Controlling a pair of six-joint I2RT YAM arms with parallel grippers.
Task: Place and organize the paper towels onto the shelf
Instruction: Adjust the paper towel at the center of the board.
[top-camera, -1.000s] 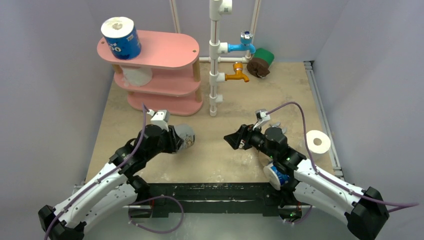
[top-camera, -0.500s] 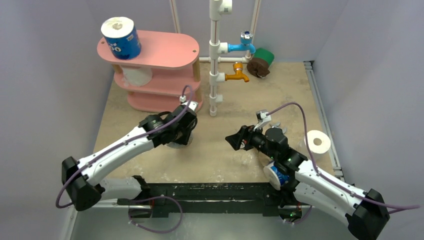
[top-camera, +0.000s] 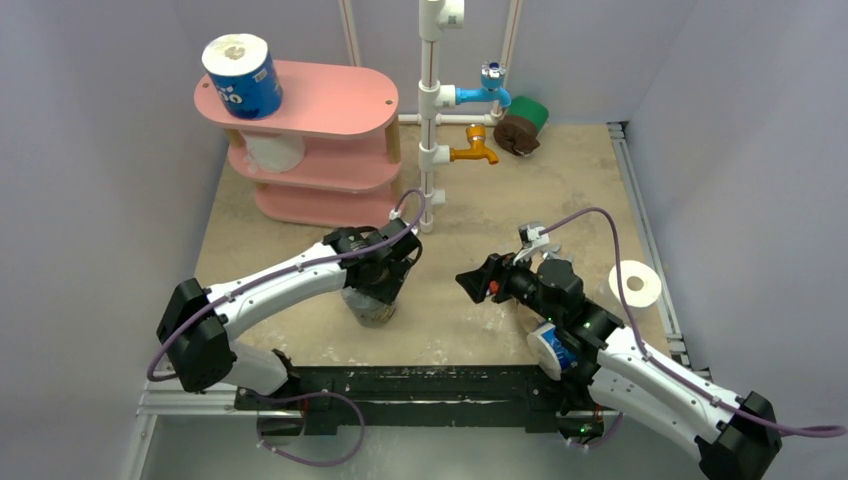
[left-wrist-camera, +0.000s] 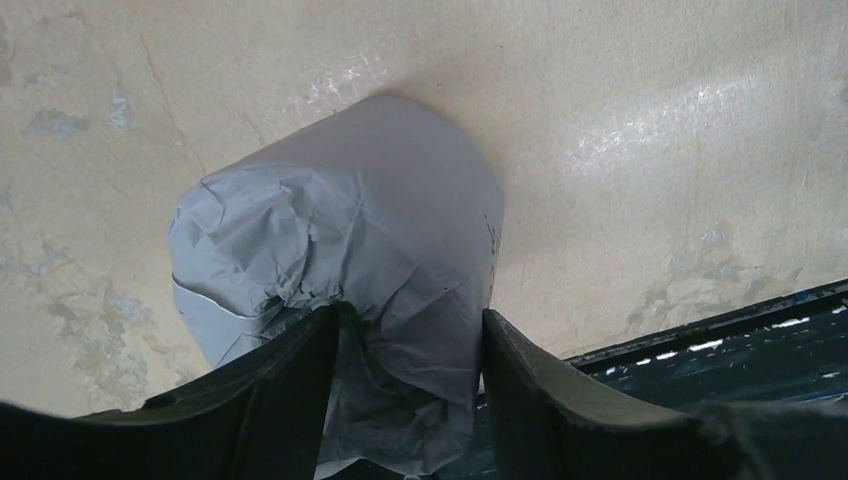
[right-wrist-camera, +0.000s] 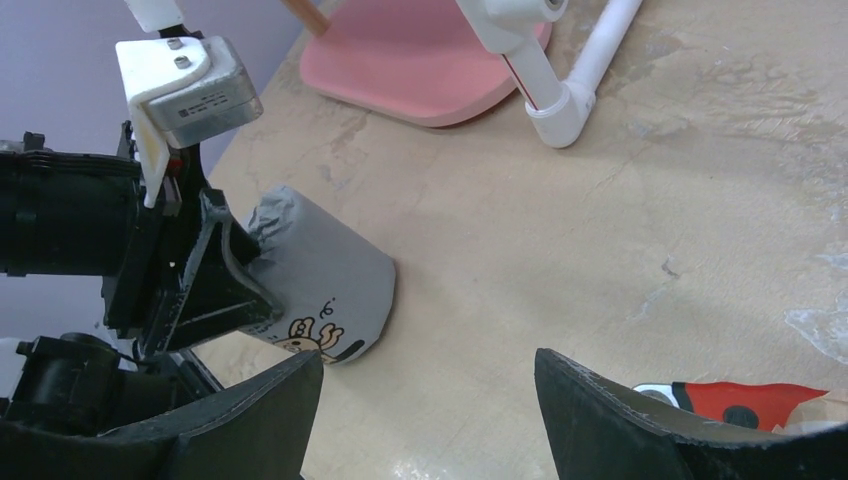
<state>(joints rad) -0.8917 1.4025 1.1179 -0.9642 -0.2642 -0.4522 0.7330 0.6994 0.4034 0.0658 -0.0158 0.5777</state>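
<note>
Lowered onto the table, the crumpled grey-wrapped roll leans, pinched by left fingers; right fingers spread.

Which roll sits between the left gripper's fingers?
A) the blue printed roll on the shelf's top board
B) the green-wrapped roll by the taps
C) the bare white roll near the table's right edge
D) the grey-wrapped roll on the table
D: the left wrist view shows the left gripper with a finger on either side of the grey-wrapped roll, which rests on the table.
</note>
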